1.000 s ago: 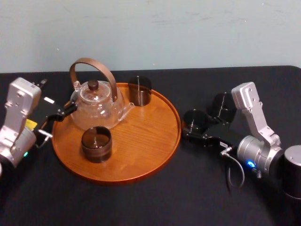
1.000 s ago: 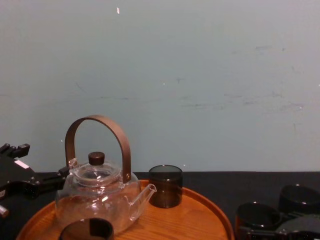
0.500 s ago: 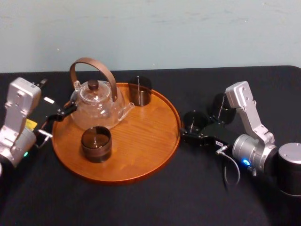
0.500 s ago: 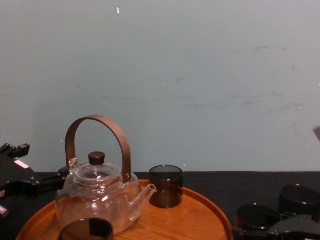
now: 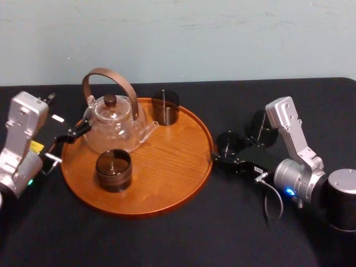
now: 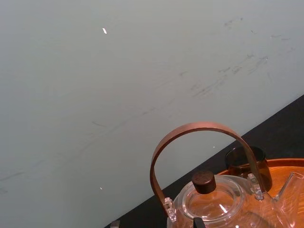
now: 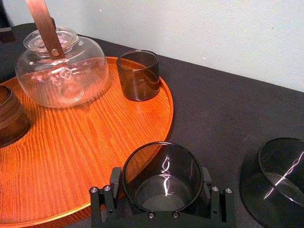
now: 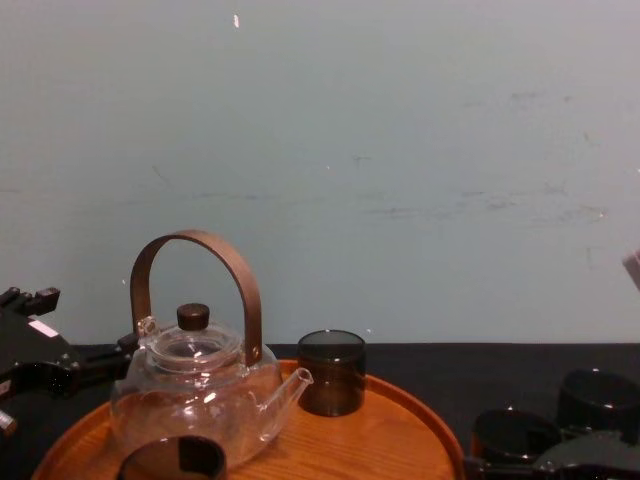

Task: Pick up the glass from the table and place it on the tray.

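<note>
**Right gripper around the glass just off the tray**

The left gripper [image 5: 71, 134] is hanging just off the tray's left rim, beside the teapot [image 5: 114, 125]. It is taking no part, and its jaws are standing wide open. It is probably waiting there so that it is out of the working arm's way.

The tray [image 5: 167, 183] is lying on the black surface [image 5: 167, 239]. The teapot is sitting on the tray's left rear part. A front glass [image 5: 114, 169] is standing near the tray's front left, and a rear glass [image 5: 165, 107] is standing at the tray's back rim. This is leaving the tray's right half bare, which looks like the natural landing place.

The glass [image 5: 228, 139] is standing upright just off the tray's right rim. The right gripper [image 7: 161, 190] is reaching in low from the side away from the tray. In the right wrist view its jaws are sitting one on each side of the glass, though whether they are pressing on the wall I cannot tell. I cannot judge whether this is a grip, and whether the glass is off the surface yet I cannot tell either. Coming in low and level is keeping the glass upright for a short carry over the rim.

A spare glass [image 5: 262, 127] is standing further right of the tray, near the one between the jaws.

Counting up: one tray, one teapot, two grippers and four dark glasses, two on the tray and two off it.
</note>
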Motion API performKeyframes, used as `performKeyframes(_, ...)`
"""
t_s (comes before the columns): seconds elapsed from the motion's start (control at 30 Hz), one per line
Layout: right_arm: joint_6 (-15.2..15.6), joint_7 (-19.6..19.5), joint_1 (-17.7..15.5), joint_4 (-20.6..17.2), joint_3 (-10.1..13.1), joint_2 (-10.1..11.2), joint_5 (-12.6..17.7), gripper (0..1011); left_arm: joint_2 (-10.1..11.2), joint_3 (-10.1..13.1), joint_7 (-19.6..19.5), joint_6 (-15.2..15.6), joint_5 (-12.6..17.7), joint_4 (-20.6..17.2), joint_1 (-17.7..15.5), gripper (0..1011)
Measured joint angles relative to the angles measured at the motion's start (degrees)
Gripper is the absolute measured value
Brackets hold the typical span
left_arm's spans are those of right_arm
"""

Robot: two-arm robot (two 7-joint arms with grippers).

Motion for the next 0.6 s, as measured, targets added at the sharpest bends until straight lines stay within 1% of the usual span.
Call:
performKeyframes(0.1,0.0,0.0,0.0,0.0,0.0,0.0,0.0,978,0.0,0.0,0.0,0.0,0.0,0.0,0.0,1001)
performKeyframes(0.13,0.0,0.0,0.0,0.0,0.0,0.0,0.1,937,0.0,0.0,0.0,0.0,0.0,0.0,0.0,1001)
performKeyframes(0.23,0.0,0.0,0.0,0.0,0.0,0.0,0.1,911,0.0,0.0,0.0,0.0,0.0,0.0,0.0,1001)
performKeyframes(0.43,-0.8,1.0,-0.5,-0.3,0.6,0.1,1.1,909,0.0,0.0,0.0,0.0,0.0,0.0,0.0,1001)
performKeyframes(0.6,-1.3,1.6,-1.3,-1.4,1.1,0.4,1.9,909,0.0,0.0,0.0,0.0,0.0,0.0,0.0,1001)
